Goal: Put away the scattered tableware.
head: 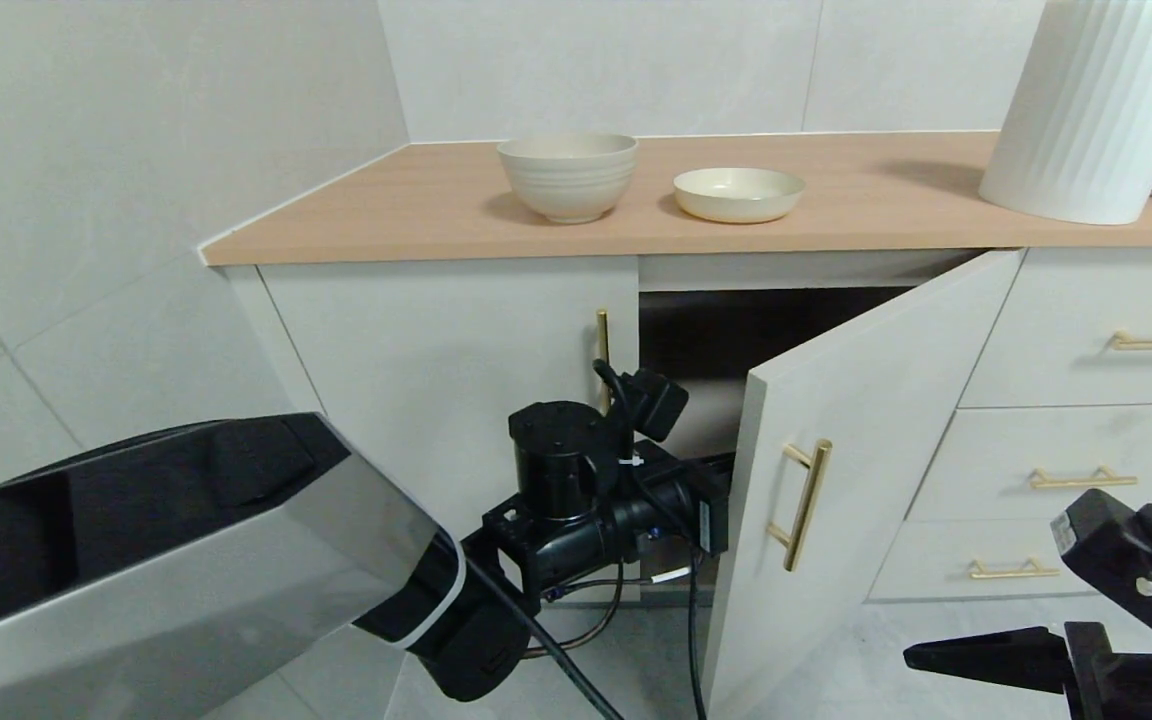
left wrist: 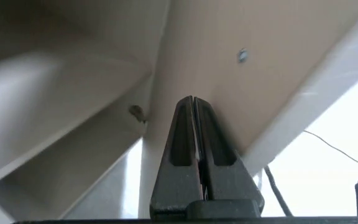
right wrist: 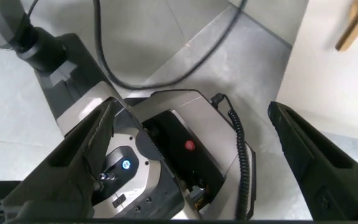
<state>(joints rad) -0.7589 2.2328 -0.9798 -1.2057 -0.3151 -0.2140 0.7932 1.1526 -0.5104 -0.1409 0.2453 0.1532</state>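
On the wooden countertop [head: 406,215], near its left corner, stands a cream bowl [head: 568,177]: deep, round, with fine horizontal ribs around its outer wall and a small foot. Just beside it, to the right and not touching, lies a shallow dish [head: 738,193] of the same pale cream, smooth, with a low flared rim. Both are upright and look empty. Farther right on the counter stands a tall white container [head: 1096,110] with vertical fluting.

Below the tableware, a white cabinet door [head: 866,400] with a gold bar handle [head: 804,505] hangs open, showing a dark interior. The left arm reaches into that opening. In the left wrist view, the left gripper [left wrist: 193,102] has its two black fingers pressed flat together with nothing between them, close under a pale panel [left wrist: 278,37] with a single screw [left wrist: 242,56].

The right gripper [right wrist: 191,107] hangs low over the tiled floor [right wrist: 166,37], right of the open door and before the drawers [head: 1066,340], its fingers spread wide and empty.
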